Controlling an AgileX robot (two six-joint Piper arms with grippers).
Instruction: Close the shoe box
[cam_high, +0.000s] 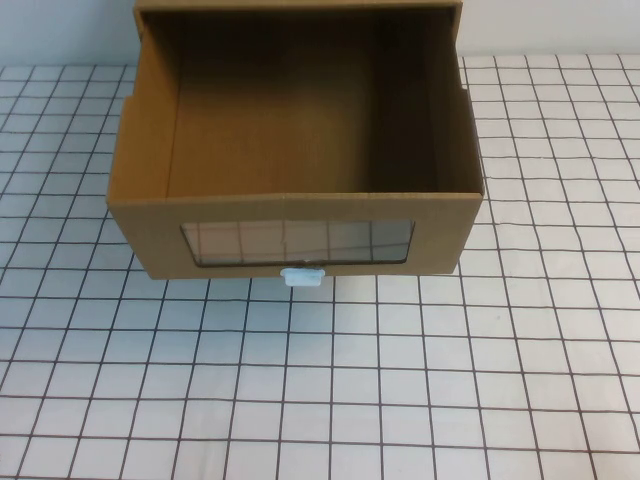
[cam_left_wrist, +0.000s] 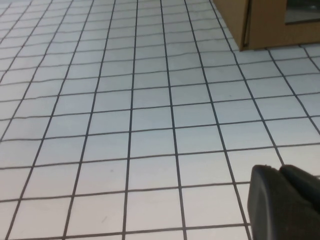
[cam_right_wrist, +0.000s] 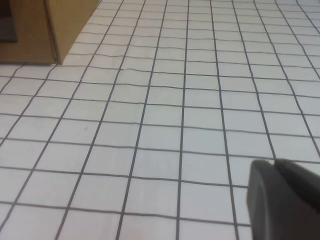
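The shoe box (cam_high: 150, 160) is a brown cardboard drawer pulled far out of its sleeve toward me; its inside is empty. Its front panel has a clear window (cam_high: 297, 242) with a small white pull tab (cam_high: 303, 277) below it. A corner of the box shows in the left wrist view (cam_left_wrist: 260, 25) and in the right wrist view (cam_right_wrist: 55, 22). My left gripper (cam_left_wrist: 280, 172) hangs shut and empty over the gridded cloth, well short of the box. My right gripper (cam_right_wrist: 275, 167) is likewise shut and empty over the cloth. Neither gripper shows in the high view.
The box stands on a white cloth with a dark grid (cam_high: 400, 380) that covers the table. The outer sleeve (cam_high: 455, 20) sits at the back against a pale wall. Open cloth lies in front of the box and on both sides.
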